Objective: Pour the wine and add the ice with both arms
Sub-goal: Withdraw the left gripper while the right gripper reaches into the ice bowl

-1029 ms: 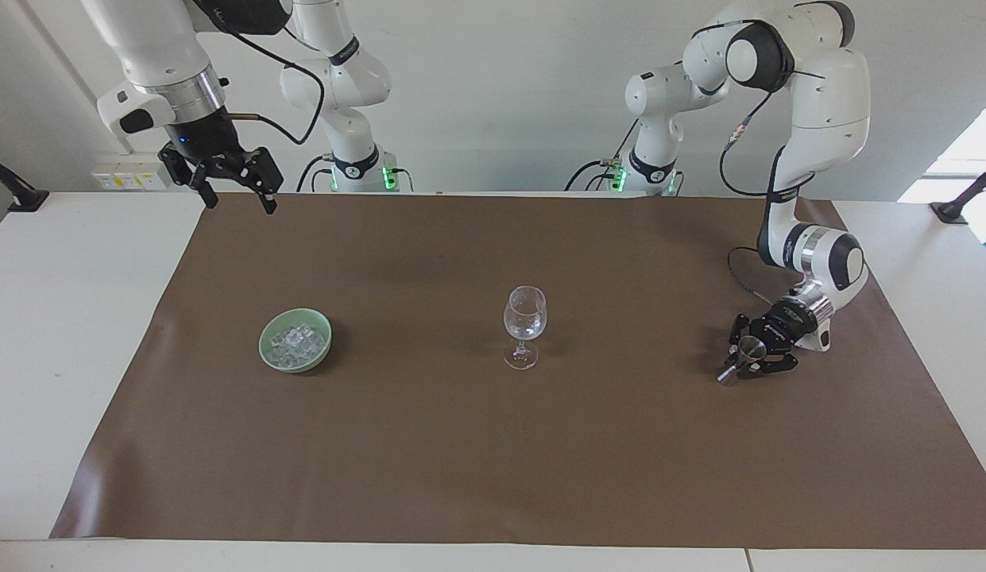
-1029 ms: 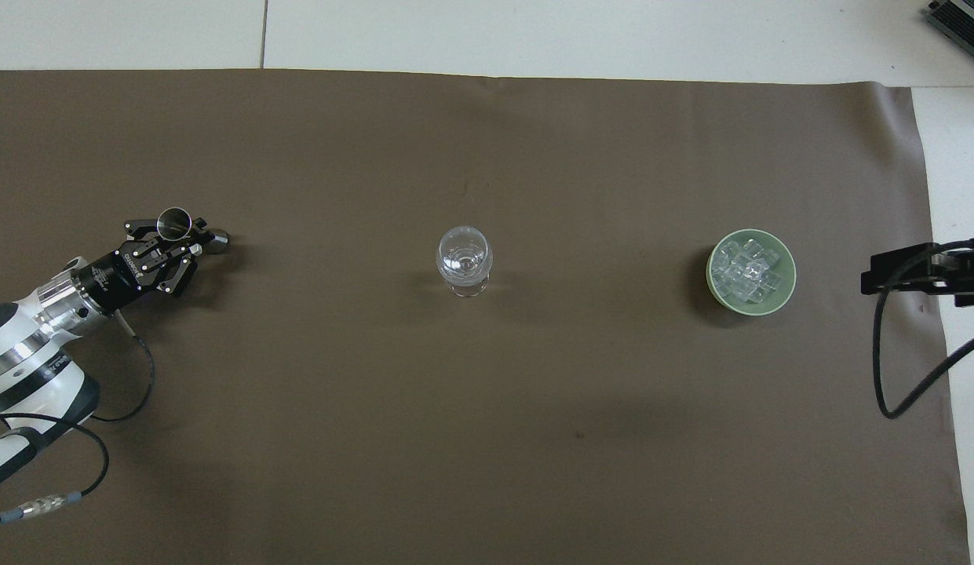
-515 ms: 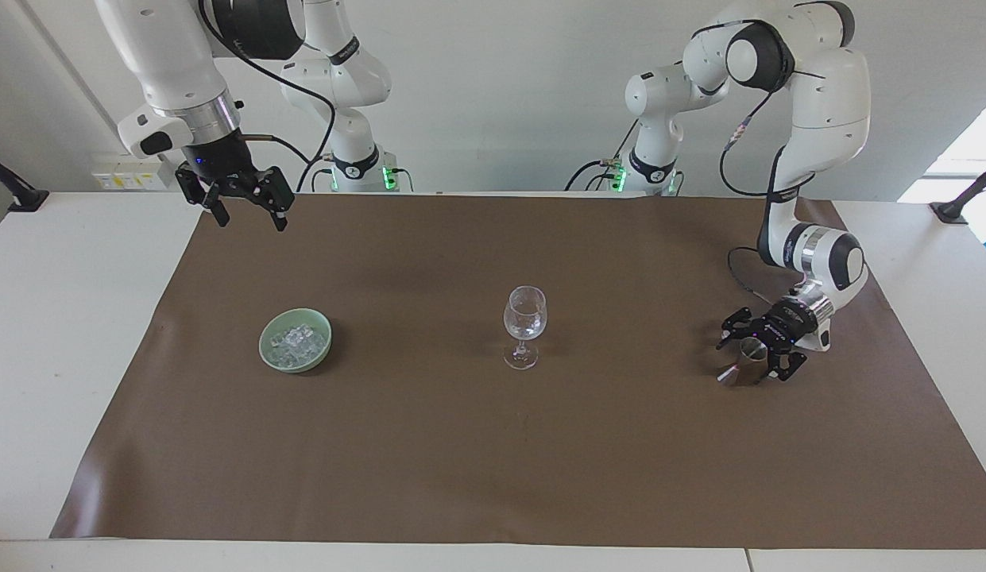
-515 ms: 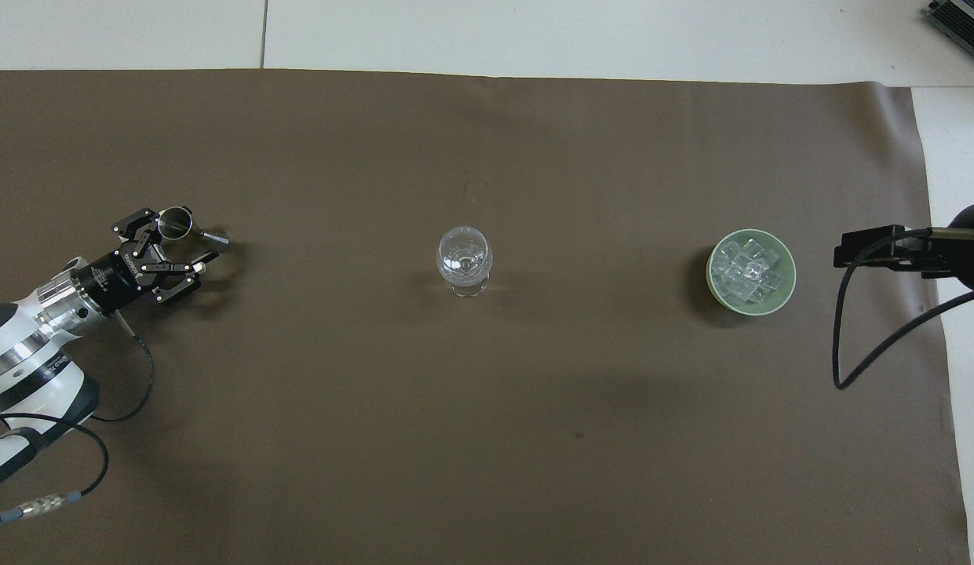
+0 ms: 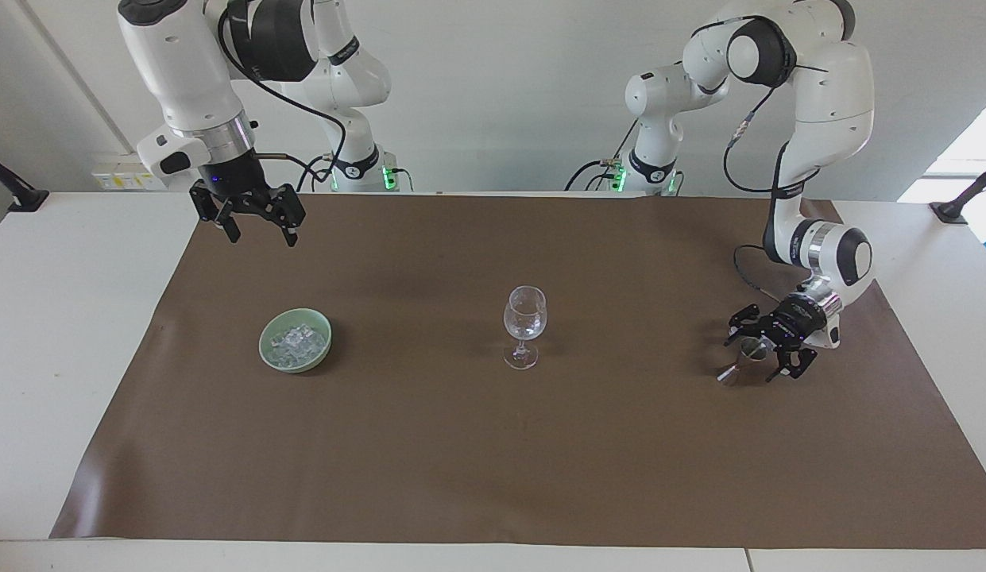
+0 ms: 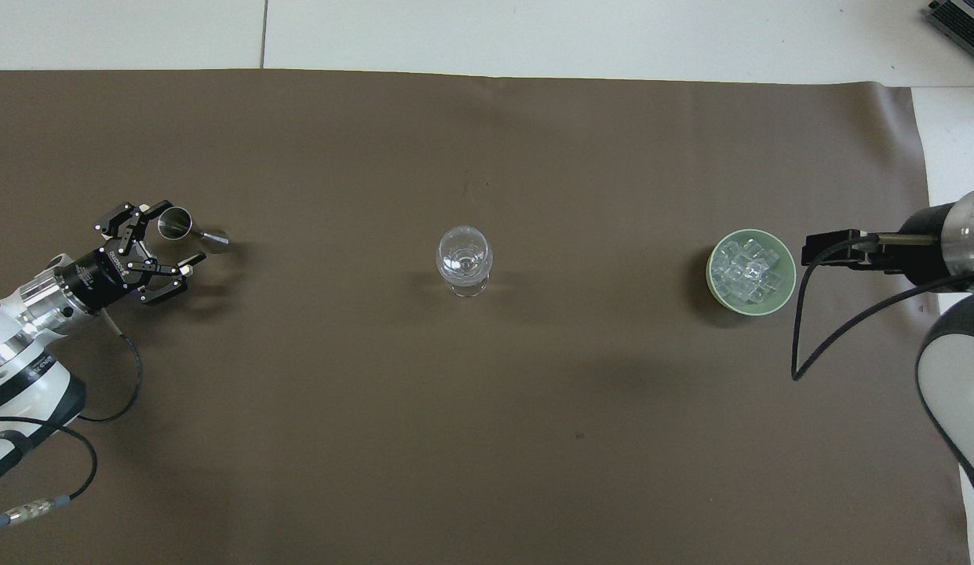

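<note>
The ice (image 5: pixel 297 342) lies in a green bowl (image 5: pixel 295 364) at the facing view's lower left (on the desk), below and to one side of the raised right gripper (image 5: pixel 260 230), whose fingers are spread apart.

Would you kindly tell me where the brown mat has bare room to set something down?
Bare mat lies between the green bowl and the wine glass, and between the glass and the metal jigger. It is crowded only at the jigger, where the left gripper sits.

a brand name on the left gripper's black body
</note>
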